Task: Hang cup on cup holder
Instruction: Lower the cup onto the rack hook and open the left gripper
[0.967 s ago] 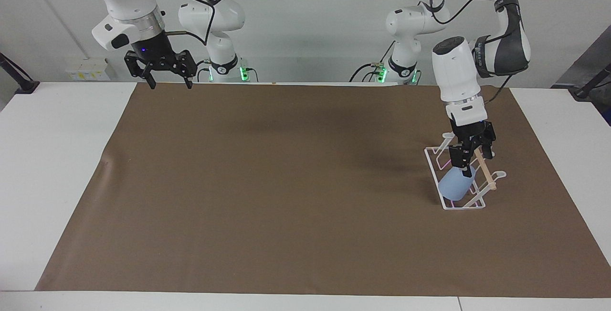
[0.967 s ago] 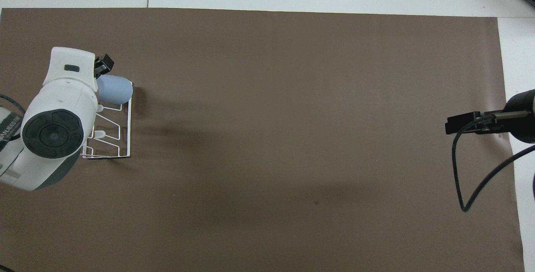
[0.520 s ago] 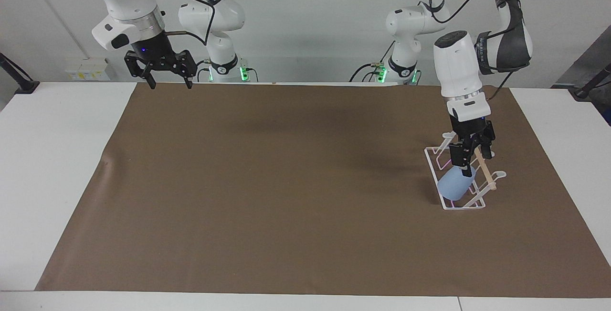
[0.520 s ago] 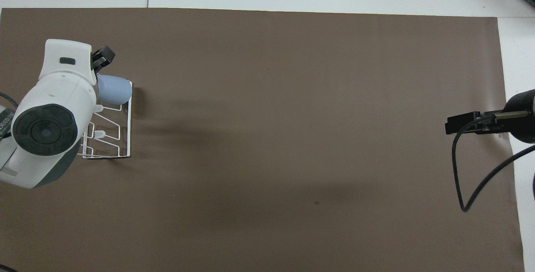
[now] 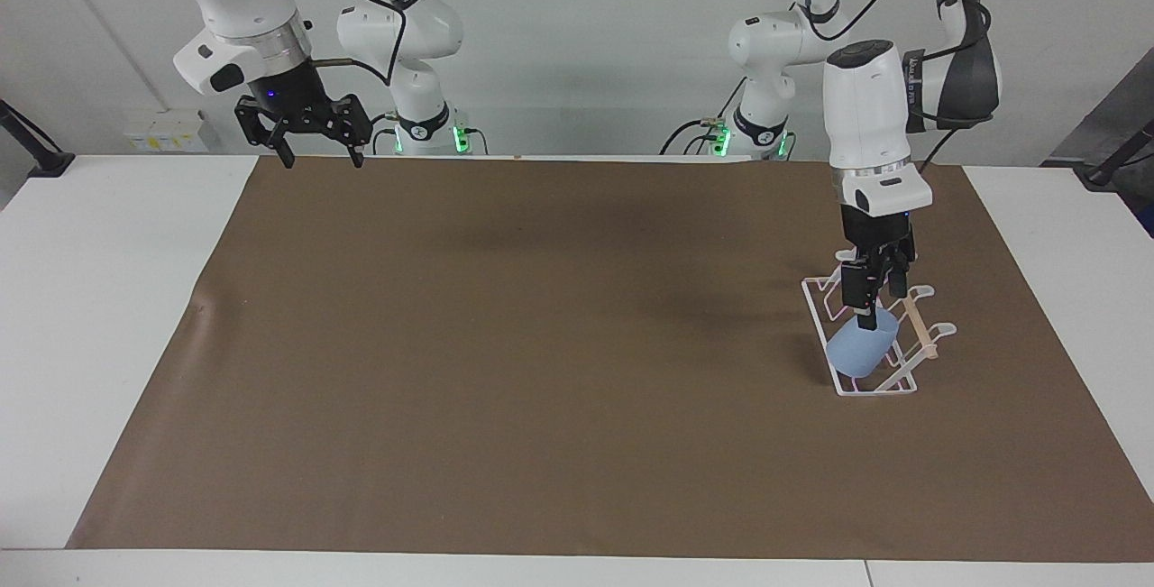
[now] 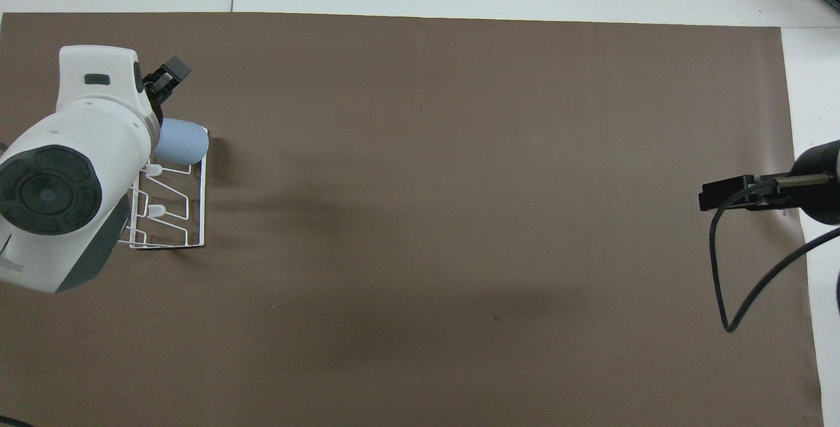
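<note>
The light blue cup (image 5: 861, 354) hangs tilted on the end peg of the white wire cup holder (image 5: 819, 303), the end farther from the robots, toward the left arm's end of the table. It shows beside the wire frame (image 6: 197, 217) in the overhead view too (image 6: 185, 142). My left gripper (image 5: 876, 307) hangs just above the cup, fingers apart and empty, one fingertip close to the cup's upper side. It also shows in the overhead view (image 6: 167, 79). My right gripper (image 5: 320, 159) waits open, raised over the mat's edge near its own base (image 6: 722, 194).
A brown mat (image 5: 541, 343) covers most of the white table. The holder's light wooden rod (image 5: 920, 325) runs along its top beside the cup. A black cable (image 6: 722, 283) loops from the right arm over the mat's edge.
My left gripper has risen and straightened above the cup holder, leaving the cup on its peg. The cup and the right arm have not moved.
</note>
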Robot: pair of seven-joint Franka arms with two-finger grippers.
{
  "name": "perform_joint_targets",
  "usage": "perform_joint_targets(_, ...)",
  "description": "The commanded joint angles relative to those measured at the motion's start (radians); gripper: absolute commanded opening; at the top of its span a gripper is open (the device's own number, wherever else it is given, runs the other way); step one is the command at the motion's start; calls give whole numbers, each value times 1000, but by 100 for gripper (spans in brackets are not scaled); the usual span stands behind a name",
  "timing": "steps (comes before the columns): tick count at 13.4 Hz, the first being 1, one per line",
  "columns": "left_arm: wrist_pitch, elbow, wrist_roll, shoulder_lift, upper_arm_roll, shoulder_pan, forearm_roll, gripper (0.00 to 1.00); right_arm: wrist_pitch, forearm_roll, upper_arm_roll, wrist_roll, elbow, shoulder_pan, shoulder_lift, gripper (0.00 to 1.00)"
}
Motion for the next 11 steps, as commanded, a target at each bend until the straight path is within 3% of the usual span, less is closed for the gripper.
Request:
perform_joint_targets(1,-113,96,30,-6,5,-26,-103,100,-7,22,1,12,-19,-8,-22,100)
perform_joint_targets(7,-412,259,441,-19,12,-6,-350,100,-6,22,1,12,-19,-8,-22,100)
perform_joint_targets(11,-505,239,748,-62,25,52,-459,100,-6,22,1,12,-19,-8,-22,100)
